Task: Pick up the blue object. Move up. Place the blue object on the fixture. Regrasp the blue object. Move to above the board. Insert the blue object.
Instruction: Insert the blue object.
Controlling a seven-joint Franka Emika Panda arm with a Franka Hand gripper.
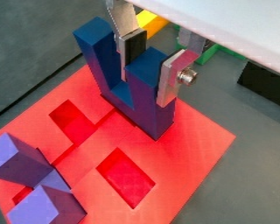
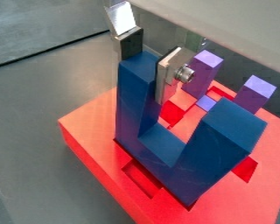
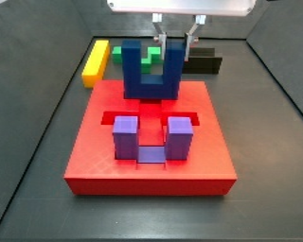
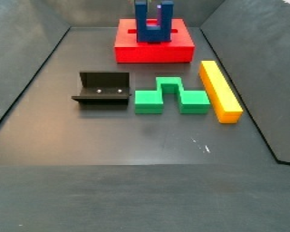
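Observation:
The blue object (image 1: 129, 87) is a dark blue U-shaped block standing prongs up over the far end of the red board (image 1: 195, 144). My gripper (image 1: 150, 74) is shut on one of its prongs, with the dark pad inside the U slot and the silver plate on the prong's outer face. The same grip shows from the opposite side, gripper (image 2: 149, 66) on the blue object (image 2: 166, 131). In both side views the blue object (image 3: 151, 77) (image 4: 154, 23) stands low on the board (image 3: 148, 170) (image 4: 154, 53); I cannot tell whether its base is seated. The black fixture (image 4: 101, 91) stands apart on the floor.
A purple U-shaped block (image 3: 151, 137) sits in the board near its front. A green notched block (image 4: 172, 95) and a yellow bar (image 4: 220, 91) lie on the floor beside the fixture. Open recesses (image 1: 125, 175) show in the board's top.

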